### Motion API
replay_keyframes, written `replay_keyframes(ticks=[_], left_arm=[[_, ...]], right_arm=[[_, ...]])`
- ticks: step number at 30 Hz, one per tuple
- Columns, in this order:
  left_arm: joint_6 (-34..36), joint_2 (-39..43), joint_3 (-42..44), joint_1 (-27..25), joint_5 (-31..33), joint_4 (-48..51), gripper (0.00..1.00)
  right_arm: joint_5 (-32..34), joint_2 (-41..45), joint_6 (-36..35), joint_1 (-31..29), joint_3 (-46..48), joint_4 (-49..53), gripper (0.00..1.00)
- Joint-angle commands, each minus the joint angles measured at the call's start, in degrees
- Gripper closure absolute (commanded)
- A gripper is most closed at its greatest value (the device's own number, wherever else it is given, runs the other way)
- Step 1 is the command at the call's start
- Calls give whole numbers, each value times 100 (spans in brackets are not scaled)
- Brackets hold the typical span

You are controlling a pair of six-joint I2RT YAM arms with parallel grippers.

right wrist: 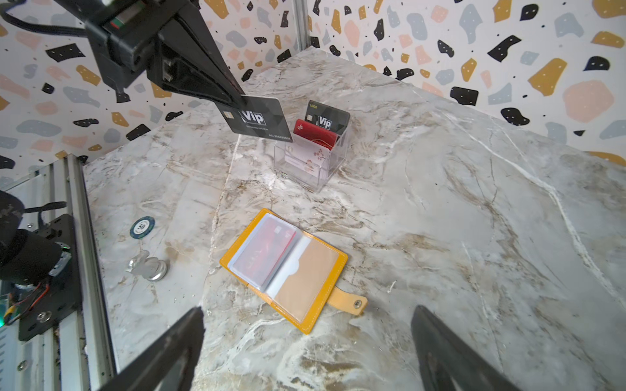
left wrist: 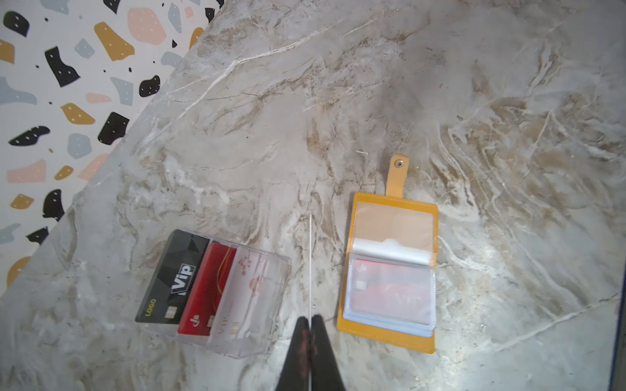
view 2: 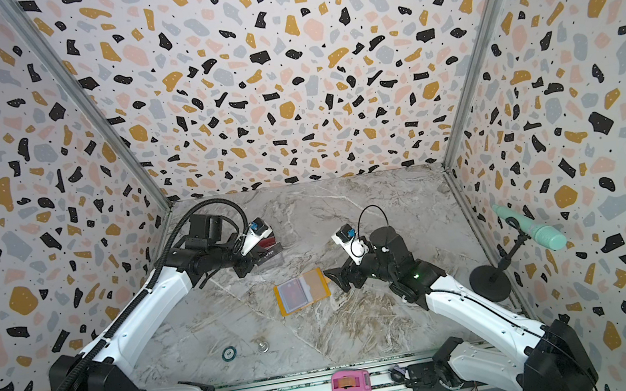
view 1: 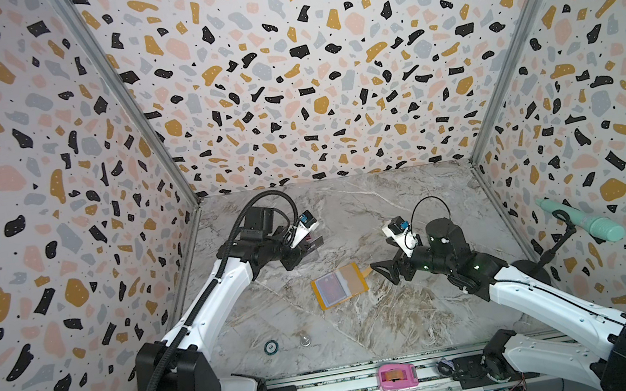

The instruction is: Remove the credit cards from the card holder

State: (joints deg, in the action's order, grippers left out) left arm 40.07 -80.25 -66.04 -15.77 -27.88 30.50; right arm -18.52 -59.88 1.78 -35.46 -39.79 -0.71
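1. A clear acrylic tiered stand (right wrist: 306,176) sits just beyond the left claw (right wrist: 238,98). It holds three cards upright, one per step: a black "Vip" stand card (right wrist: 328,118) at the back, a dark red stand card (right wrist: 316,136) in the middle, and a white card with pink floral marks (right wrist: 306,159) in front.
2. The mustard-yellow leather-like card holder (right wrist: 306,284) lies open and flat on the table, directly ahead of the right claw (right wrist: 308,308). A red sleeved card (left wrist: 389,294) shows through the front one of its clear bluish plastic sleeves (right wrist: 261,252).
3. The left claw is clamped on one end of a black "Vip" held card (right wrist: 259,118), clear of the table. In the left wrist view this card is edge-on, a thin pale line running straight out from the fingertips, with the stand on one side and the holder on the other.
4. The right claw's jaws are spread wide with nothing between them.
5. The holder's long axis runs from the sleeve stack to the snap tab (right wrist: 352,302). The tab end points at the right claw and lies just in front of it, and the sleeve end faces away.
6. The grey marble table (view 1: 347,208) is bare behind both claws. A round poker chip (right wrist: 142,226) and a small metal piece (right wrist: 149,267) lie by the front rail, well apart from the holder.
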Motion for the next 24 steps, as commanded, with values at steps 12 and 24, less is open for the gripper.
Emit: replay_keyframes(ticks=[12, 24], left_arm=[[2569, -1624, -1643, 652, -327, 992, 100], [2796, -2289, -1660, 874, -550, 71, 100]], right_arm=[[570, 565, 285, 25, 397, -228, 3], [657, 617, 321, 25, 461, -192, 3]])
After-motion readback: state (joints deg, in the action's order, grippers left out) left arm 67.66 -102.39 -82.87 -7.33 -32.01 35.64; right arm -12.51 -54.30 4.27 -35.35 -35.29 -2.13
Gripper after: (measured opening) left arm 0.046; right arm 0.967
